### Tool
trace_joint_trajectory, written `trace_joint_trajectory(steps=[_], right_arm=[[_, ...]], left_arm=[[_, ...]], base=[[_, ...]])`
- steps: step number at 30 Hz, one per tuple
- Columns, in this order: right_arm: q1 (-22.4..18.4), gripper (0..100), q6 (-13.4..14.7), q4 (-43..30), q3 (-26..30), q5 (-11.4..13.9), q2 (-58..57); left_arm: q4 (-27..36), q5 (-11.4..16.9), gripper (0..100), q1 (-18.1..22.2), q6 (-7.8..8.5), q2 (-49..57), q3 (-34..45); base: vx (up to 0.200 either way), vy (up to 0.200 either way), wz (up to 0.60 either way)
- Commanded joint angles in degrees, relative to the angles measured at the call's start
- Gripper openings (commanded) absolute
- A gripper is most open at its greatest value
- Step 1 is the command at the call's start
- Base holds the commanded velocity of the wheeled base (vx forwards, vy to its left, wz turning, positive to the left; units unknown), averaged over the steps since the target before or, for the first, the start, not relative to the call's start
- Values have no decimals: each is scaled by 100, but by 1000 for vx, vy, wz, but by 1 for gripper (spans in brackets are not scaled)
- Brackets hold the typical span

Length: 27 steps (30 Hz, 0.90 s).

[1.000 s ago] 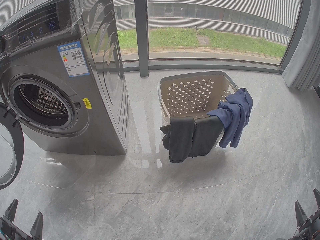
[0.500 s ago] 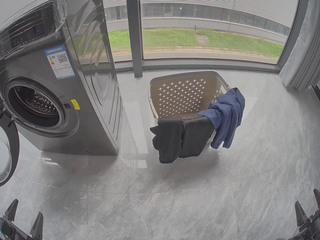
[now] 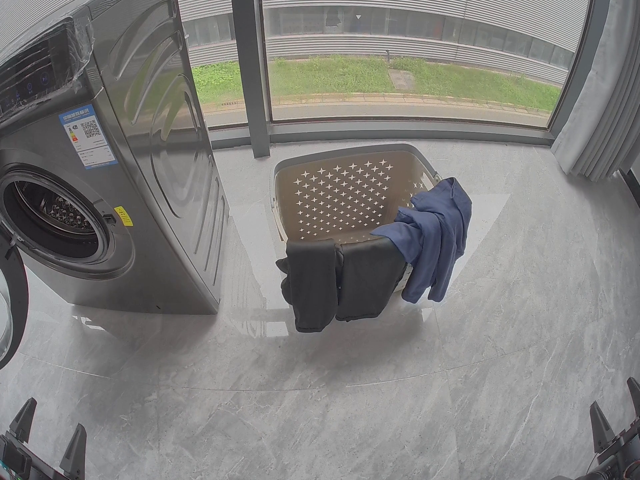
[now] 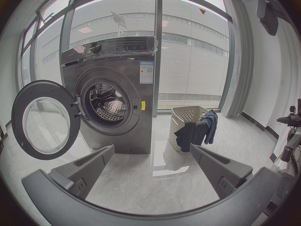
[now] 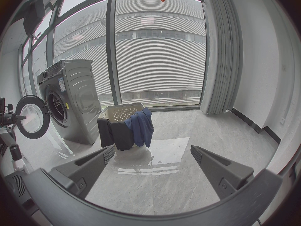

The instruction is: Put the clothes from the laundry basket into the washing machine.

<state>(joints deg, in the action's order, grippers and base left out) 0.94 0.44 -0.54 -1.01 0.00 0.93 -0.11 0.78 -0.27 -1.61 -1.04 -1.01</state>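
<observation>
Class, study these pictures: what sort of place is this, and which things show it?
Probably a laundry corner beside large windows: a washing machine with its door open and a laundry basket draped with clothes.

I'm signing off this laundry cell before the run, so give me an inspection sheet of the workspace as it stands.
Surface: glossy grey floor, reflecting the window light.
Job's things: laundry basket stands on the floor beside the washing machine; a dark garment and a blue garment hang over its near rim; the machine's door is swung open.
Clutter: nothing seen.
Claws: left claw and right claw both open, holding nothing, well short of the basket.
Cables: nothing seen.
Surroundings: large window behind the basket; curtain on the robot's right.
</observation>
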Motion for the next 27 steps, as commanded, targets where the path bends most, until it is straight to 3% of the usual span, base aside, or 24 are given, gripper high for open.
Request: trace_joint_trajectory(steps=[1, 5, 17, 27], right_arm=[[3, 100, 0, 1, 75, 0, -93], [3, 100, 0, 1, 75, 0, -93], [3, 100, 0, 1, 75, 0, -93], [3, 100, 0, 1, 75, 0, -93]], left_arm=[[2, 1, 100, 0, -6, 86, 101], [-7, 1, 100, 0, -6, 86, 101], [2, 1, 100, 0, 20, 86, 101], [-7, 1, 100, 9, 20, 86, 101]], base=[[200, 0, 0], [200, 0, 0], [0, 0, 0], [0, -200, 0]])
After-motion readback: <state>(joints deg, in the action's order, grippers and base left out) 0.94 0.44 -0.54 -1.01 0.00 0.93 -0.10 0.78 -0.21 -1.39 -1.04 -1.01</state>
